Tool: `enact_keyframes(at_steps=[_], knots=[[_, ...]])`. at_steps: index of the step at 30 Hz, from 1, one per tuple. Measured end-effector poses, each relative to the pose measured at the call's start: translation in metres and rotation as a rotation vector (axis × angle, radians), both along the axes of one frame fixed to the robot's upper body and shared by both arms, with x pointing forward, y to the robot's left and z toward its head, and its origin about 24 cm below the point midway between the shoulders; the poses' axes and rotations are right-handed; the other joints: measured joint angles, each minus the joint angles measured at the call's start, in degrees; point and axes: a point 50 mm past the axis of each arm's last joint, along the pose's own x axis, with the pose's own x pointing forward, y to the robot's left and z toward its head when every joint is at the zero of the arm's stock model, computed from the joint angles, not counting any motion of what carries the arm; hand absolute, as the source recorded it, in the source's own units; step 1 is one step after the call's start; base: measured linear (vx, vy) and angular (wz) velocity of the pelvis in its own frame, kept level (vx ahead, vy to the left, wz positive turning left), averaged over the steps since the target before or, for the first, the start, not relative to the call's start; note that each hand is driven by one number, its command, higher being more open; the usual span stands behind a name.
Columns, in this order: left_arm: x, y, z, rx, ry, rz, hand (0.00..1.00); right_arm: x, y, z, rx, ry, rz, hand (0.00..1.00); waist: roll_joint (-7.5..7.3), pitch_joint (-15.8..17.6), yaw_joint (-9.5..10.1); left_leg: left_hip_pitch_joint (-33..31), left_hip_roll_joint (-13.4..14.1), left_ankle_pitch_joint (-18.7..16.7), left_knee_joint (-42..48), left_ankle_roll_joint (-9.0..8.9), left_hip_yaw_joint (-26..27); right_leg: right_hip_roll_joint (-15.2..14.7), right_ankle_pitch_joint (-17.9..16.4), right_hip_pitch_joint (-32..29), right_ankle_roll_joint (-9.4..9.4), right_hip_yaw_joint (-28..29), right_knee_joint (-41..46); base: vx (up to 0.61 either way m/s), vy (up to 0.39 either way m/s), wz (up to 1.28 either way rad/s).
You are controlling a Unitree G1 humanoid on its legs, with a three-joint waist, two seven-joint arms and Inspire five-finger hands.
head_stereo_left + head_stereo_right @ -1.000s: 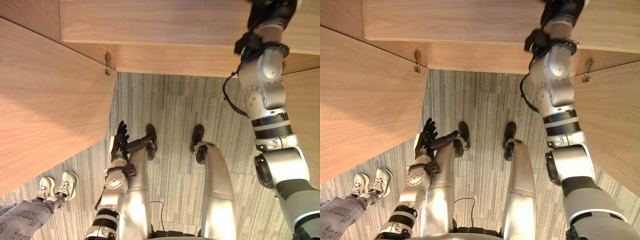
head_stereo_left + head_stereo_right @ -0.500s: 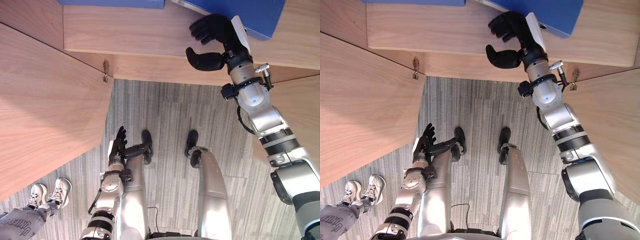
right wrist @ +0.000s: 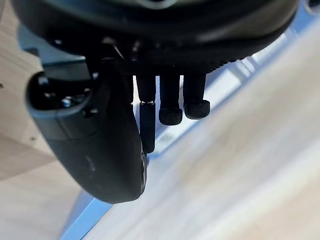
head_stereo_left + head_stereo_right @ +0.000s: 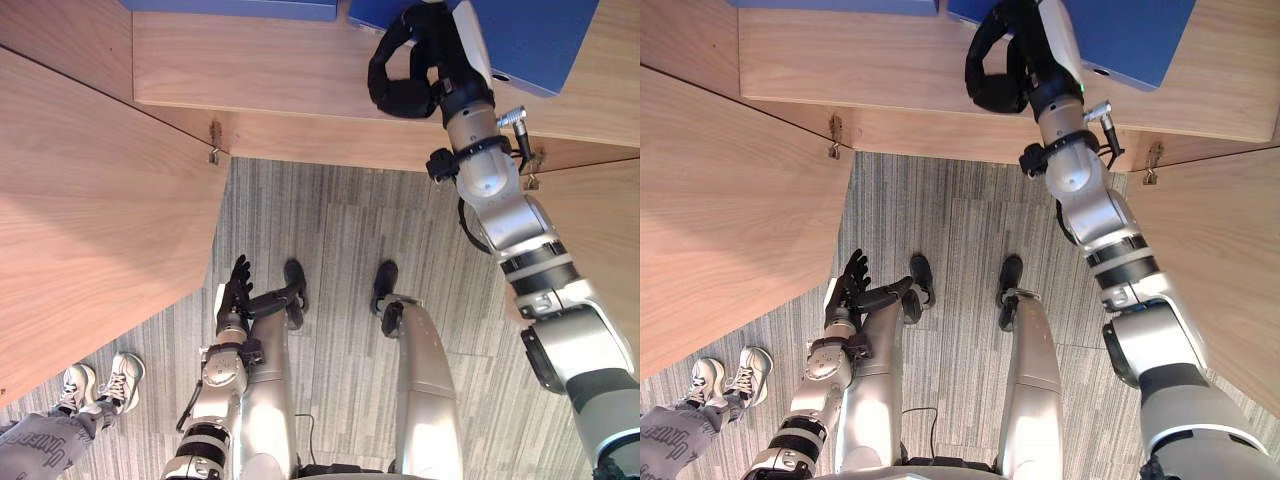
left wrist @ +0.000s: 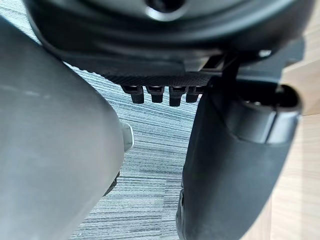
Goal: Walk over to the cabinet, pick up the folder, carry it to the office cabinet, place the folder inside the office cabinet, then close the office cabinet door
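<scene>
- Folder (image 4: pixel 530 40): blue, flat, plain cover. It lies flat on the shelf inside the office cabinet, toward the right side. It is turned at a slight angle to the shelf's front edge and stops short of that edge.
- The right hand (image 4: pixel 435 55) overlaps the folder's left corner; it does not grip the folder.
- Office cabinet (image 4: pixel 290 70): light wood, shelf board bare in the middle.
- Left door (image 4: pixel 100 210): open, swung wide outward.
- Right door (image 4: pixel 612 230): also open.
</scene>
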Motion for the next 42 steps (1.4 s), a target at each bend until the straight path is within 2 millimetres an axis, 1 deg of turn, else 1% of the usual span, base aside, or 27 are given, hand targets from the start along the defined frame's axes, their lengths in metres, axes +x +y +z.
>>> enact_keyframes(at_steps=[5, 6, 10, 15, 18, 21, 23, 24, 25, 26, 27, 28, 29, 30, 31, 32, 33, 34, 35, 36, 37, 38, 39, 40, 41, 42], knots=[[0.000, 0.000, 0.001, -0.011, -0.007, 0.021, 1.00, 0.010, -0.003, 0.009, 0.029, -0.024, -0.111, 0.00, 0.02, 0.0, -0.14, -0.9, 0.0, 0.0, 0.2, 0.05, -0.5, 0.0, 0.0, -0.4, 0.00, -0.5, 0.0, -0.01, -0.004, 0.01], [0.000, 0.000, 0.002, -0.017, -0.010, 0.024, 1.00, 0.012, -0.005, 0.014, 0.040, -0.031, -0.126, 0.00, 0.02, 0.0, -0.15, -1.1, -0.1, 0.1, 0.2, 0.19, -0.5, -0.1, 0.0, -0.7, 0.00, -0.5, 0.0, -0.05, -0.008, 0.03], [0.002, -0.001, 0.005, -0.020, -0.031, 0.035, 1.00, 0.015, -0.007, 0.028, 0.047, -0.047, -0.148, 0.00, 0.03, 0.0, -0.37, -2.5, -0.5, 0.8, 0.3, 0.34, -1.0, -0.6, 0.0, -2.0, 0.00, -1.0, 0.7, -0.05, -0.014, 0.08], [0.007, -0.004, 0.011, -0.026, -0.055, 0.037, 1.00, 0.018, -0.009, 0.038, 0.057, -0.053, -0.170, 0.00, 0.05, 0.0, -0.44, -4.1, -0.7, 1.9, 0.4, 0.53, -1.4, -1.3, 0.0, -3.4, 0.02, -1.9, 1.5, -0.08, -0.026, 0.08], [0.009, -0.006, 0.015, -0.033, -0.072, 0.038, 1.00, 0.019, -0.012, 0.039, 0.092, -0.056, -0.189, 0.00, 0.05, 0.0, -0.18, -4.7, -0.5, 2.2, 0.4, 0.45, -1.4, -1.6, 0.4, -3.7, -0.04, -2.6, 1.6, -0.08, -0.024, 0.07], [0.009, -0.006, 0.015, -0.033, -0.071, 0.048, 1.00, 0.016, -0.013, 0.037, 0.148, -0.043, -0.181, 0.00, 0.04, 0.0, 0.05, -4.7, 0.2, 2.7, 0.6, 1.04, -0.8, -1.6, 0.7, -3.6, -0.13, -2.6, 1.6, -0.07, -0.021, 0.01], [0.009, -0.006, 0.015, -0.032, -0.070, 0.050, 1.00, 0.008, -0.012, 0.024, 0.196, -0.041, -0.140, 0.00, 0.04, 0.0, 0.05, -4.3, 0.4, 2.7, 0.8, 1.08, -0.6, -1.5, 1.1, -3.2, -0.59, -2.5, 1.4, -0.02, -0.001, -0.04], [0.010, -0.006, 0.014, -0.030, -0.061, 0.053, 1.00, -0.001, -0.010, 0.008, 0.226, -0.038, -0.099, 0.00, 0.03, 0.0, -0.08, -3.3, 0.5, 2.5, 0.8, 1.14, -0.2, -1.5, 1.2, -2.2, -0.68, -2.5, 1.1, 0.02, 0.007, -0.04], [0.009, -0.006, 0.008, -0.028, -0.026, 0.053, 1.00, -0.011, -0.007, -0.018, 0.262, -0.006, -0.064, 0.00, 0.03, 0.0, -0.39, -1.1, 0.6, 2.3, 0.5, 1.10, 0.2, -1.4, 1.2, 0.1, -0.67, -2.4, 0.6, 0.03, 0.008, -0.05], [0.008, -0.006, 0.005, -0.029, -0.004, 0.053, 1.00, -0.017, -0.005, -0.034, 0.289, 0.020, -0.044, 0.00, 0.02, 0.0, -0.51, 0.6, 0.9, 1.9, 0.3, 1.02, 0.6, -1.2, 1.2, 1.7, -0.64, -2.5, -0.1, 0.05, 0.013, -0.19], [0.003, -0.009, -0.007, -0.038, 0.057, 0.052, 1.00, -0.035, 0.001, -0.071, 0.342, 0.079, -0.001, 0.00, 0.01, 0.0, -0.66, 5.6, 1.6, 0.6, -0.7, 0.92, 1.6, -0.4, 1.0, 6.7, -0.37, -2.3, -2.1, 0.05, 0.011, -0.25], [-0.001, -0.011, -0.012, -0.041, 0.081, 0.050, 1.00, -0.045, 0.004, -0.085, 0.366, 0.099, 0.021, 0.00, 0.01, 0.0, -0.85, 7.8, 2.0, 0.1, -1.0, 0.81, 1.9, -0.1, 1.0, 8.9, -0.19, -2.2, -3.1, 0.04, 0.020, -0.31], [-0.010, -0.015, -0.021, -0.036, 0.120, 0.037, 1.00, -0.063, 0.010, -0.110, 0.412, 0.133, 0.059, 1.00, -0.23, -0.2, -1.74, 12.0, 2.1, -0.6, -2.1, 0.81, 2.6, 0.3, 0.8, 12.9, 0.12, -1.8, -4.6, 0.03, 0.019, -0.21], [-0.016, -0.016, -0.026, -0.034, 0.139, 0.030, 1.00, -0.073, 0.012, -0.123, 0.436, 0.153, 0.080, 1.00, -0.60, -0.4, -2.09, 14.2, 2.1, -1.0, -2.9, 0.72, 3.1, 0.4, 0.6, 14.8, 0.48, -1.5, -5.5, 0.06, 0.038, -0.30], [-0.027, -0.017, -0.036, -0.014, 0.187, 0.016, 1.00, -0.094, 0.018, -0.151, 0.485, 0.220, 0.123, 1.00, -1.81, -1.2, -3.13, 19.5, 2.1, -1.2, -5.6, 0.71, 4.8, 0.8, 1.0, 19.3, 0.90, -1.0, -8.6, 0.07, 0.035, -0.31], [-0.032, -0.017, -0.041, -0.008, 0.213, 0.011, 1.00, -0.102, 0.021, -0.165, 0.499, 0.262, 0.133, 1.00, -2.36, -2.0, -3.37, 21.4, 2.2, -1.2, -6.9, 0.70, 5.5, 1.0, 1.5, 20.9, 0.91, -0.7, -10.1, 0.12, 0.053, -0.43], [-0.042, -0.017, -0.052, 0.002, 0.267, -0.003, 1.00, -0.116, 0.022, -0.191, 0.514, 0.363, 0.139, 1.00, -2.90, -3.5, -3.85, 25.1, 2.2, -0.9, -9.8, 0.48, 6.5, 1.7, 3.0, 24.6, 0.92, -0.1, -13.9, 0.15, 0.052, -0.38], [-0.051, -0.020, -0.062, 0.008, 0.321, -0.023, 1.00, -0.130, 0.021, -0.218, 0.527, 0.472, 0.130, 1.00, -3.17, -5.3, -4.53, 28.6, 2.0, -0.2, -12.9, 0.23, 7.6, 2.4, 4.5, 28.0, 1.16, 0.5, -18.2, 0.16, 0.053, -0.35], [-0.056, -0.020, -0.066, 0.016, 0.346, -0.031, 1.00, -0.136, 0.021, -0.231, 0.530, 0.525, 0.122, 1.00, -3.30, -6.2, -4.78, 30.1, 1.8, 0.2, -14.5, 0.15, 8.0, 2.5, 5.3, 29.5, 1.25, 0.7, -20.2, 0.18, 0.042, -0.29], [-0.065, -0.021, -0.075, 0.023, 0.396, -0.044, 1.00, -0.145, 0.019, -0.258, 0.533, 0.637, 0.091, 1.00, -3.58, -7.7, -5.44, 33.1, 1.0, 1.2, -18.0, -0.18, 8.8, 2.8, 6.9, 32.5, 1.55, 1.2, -24.5, 0.15, 0.030, -0.20], [-0.068, -0.021, -0.079, 0.022, 0.420, -0.050, 1.00, -0.149, 0.017, -0.272, 0.531, 0.697, 0.071, 1.00, -3.51, -8.3, -6.00, 34.5, 0.6, 1.7, -19.6, -0.22, 9.2, 2.8, 7.8, 34.0, 1.77, 1.4, -26.6, 0.20, 0.036, -0.22], [-0.073, -0.020, -0.084, 0.023, 0.452, -0.050, 1.00, -0.157, 0.011, -0.301, 0.540, 0.815, 0.012, 1.00, -3.46, -9.2, -6.67, 37.3, -0.3, 2.7, -22.5, -0.37, 9.8, 2.8, 9.4, 36.8, 2.07, 2.1, -30.1, 0.22, 0.046, -0.24], [-0.076, -0.018, -0.086, 0.029, 0.466, -0.049, 1.00, -0.166, 0.002, -0.327, 0.570, 0.920, -0.064, 1.00, -3.40, -9.7, -6.77, 39.9, -0.9, 3.3, -25.0, -0.37, 10.9, 2.9, 10.9, 39.4, 2.39, 2.8, -33.5, 0.21, 0.044, -0.26], [-0.077, -0.017, -0.087, 0.039, 0.469, -0.051, 1.00, -0.171, -0.003, -0.338, 0.603, 0.967, -0.103, 1.00, -3.35, -9.7, -6.82, 41.2, -1.3, 3.7, -26.2, -0.24, 11.3, 3.0, 11.5, 40.7, 2.54, 3.2, -35.0, 0.17, 0.033, -0.27], [-0.079, -0.013, -0.087, 0.056, 0.475, -0.051, 1.00, -0.184, -0.013, -0.359, 0.663, 1.049, -0.192, 1.00, -3.05, -10.1, -7.03, 43.8, -2.1, 4.2, -28.5, -0.38, 12.1, 3.0, 12.6, 43.1, 2.79, 3.7, -37.8, 0.08, 0.014, -0.19], [-0.083, -0.009, -0.089, 0.060, 0.486, -0.040, 1.00, -0.196, -0.022, -0.374, 0.741, 1.103, -0.263, 1.00, -2.79, -10.9, -7.52, 45.4, -2.4, 4.7, -30.3, -0.49, 12.5, 2.9, 13.4, 44.7, 3.00, 4.1, -39.7, 0.13, 0.013, -0.22]])
